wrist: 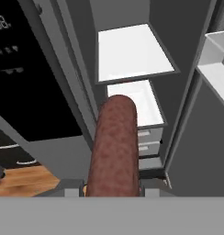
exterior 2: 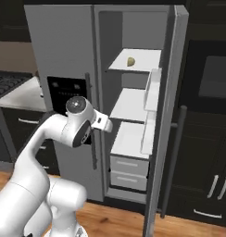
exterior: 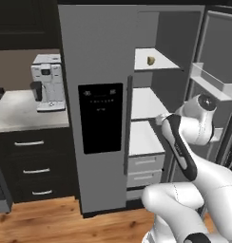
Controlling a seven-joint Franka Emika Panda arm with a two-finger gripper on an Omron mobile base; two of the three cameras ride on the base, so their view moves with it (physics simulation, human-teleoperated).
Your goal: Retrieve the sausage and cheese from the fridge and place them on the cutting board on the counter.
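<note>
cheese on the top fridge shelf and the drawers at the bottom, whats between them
Two bare white shelves, one above the other. The right base view shows it best: cheese on top, middle shelf, lower shelf, then the drawers.

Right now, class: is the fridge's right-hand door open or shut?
Open. The fridge has its right door swung outward, exposing white shelves, with the cheese on the top shelf and drawers below.
</note>
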